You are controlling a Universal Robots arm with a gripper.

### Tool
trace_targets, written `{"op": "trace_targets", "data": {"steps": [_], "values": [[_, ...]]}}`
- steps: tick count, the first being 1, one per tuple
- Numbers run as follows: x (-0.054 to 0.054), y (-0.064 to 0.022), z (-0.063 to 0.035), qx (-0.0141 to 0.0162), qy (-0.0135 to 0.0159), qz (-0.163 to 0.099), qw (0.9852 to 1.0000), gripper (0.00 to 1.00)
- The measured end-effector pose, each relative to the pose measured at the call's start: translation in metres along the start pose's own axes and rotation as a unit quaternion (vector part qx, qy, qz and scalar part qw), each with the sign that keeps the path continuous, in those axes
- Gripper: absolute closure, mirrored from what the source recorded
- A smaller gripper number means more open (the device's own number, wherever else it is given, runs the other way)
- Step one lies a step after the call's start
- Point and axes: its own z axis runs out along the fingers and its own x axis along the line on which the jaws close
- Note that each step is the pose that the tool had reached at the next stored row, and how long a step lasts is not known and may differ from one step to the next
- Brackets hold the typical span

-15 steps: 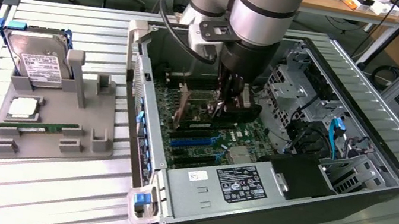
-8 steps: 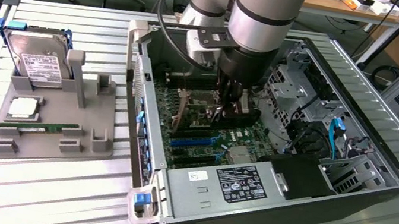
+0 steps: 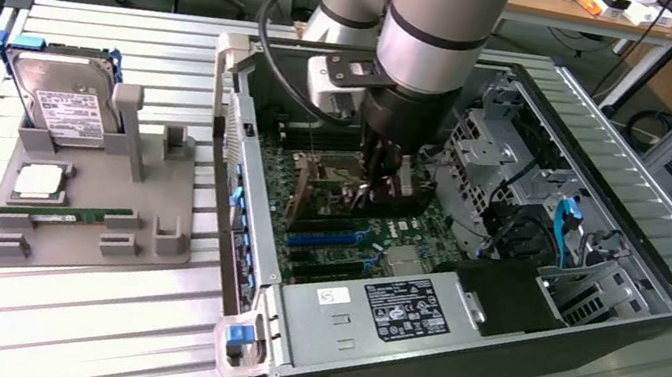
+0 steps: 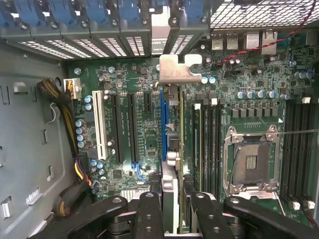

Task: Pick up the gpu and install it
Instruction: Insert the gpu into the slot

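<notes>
Jaws (image 4: 172, 209) nearest lens, pinching gpu (image 4: 171, 144) edge-on between fingers (image 4: 149, 211). Case (image 3: 644, 288) open on counter (image 3: 84, 331), arm reaching inside. Motherboard (image 4: 124, 89) under jaws. Gpu bracket (image 4: 175, 68) ahead of jaws, near rear slot wall; card over blue slot (image 4: 163, 124). Pickup done; seating not confirmed, grip not released.

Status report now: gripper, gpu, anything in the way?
Gripper shut on gpu, inside computer case. Gpu edge-on above blue slot, bracket toward rear openings. Nothing blocking seen.
</notes>
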Motion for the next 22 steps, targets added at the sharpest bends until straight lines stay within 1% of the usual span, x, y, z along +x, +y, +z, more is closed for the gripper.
{"op": "trace_targets", "data": {"steps": [3, 14, 22], "values": [[0.0, 0.0009, 0.0017, 0.0, 0.0, 0.0, 1.0, 0.73], [0.001, 0.0101, 0.0062, 0.0, 0.0, 0.0, 1.0, 0.73], [0.001, 0.015, 0.0086, 0.0, 0.0, 0.0, 1.0, 0.73]]}}
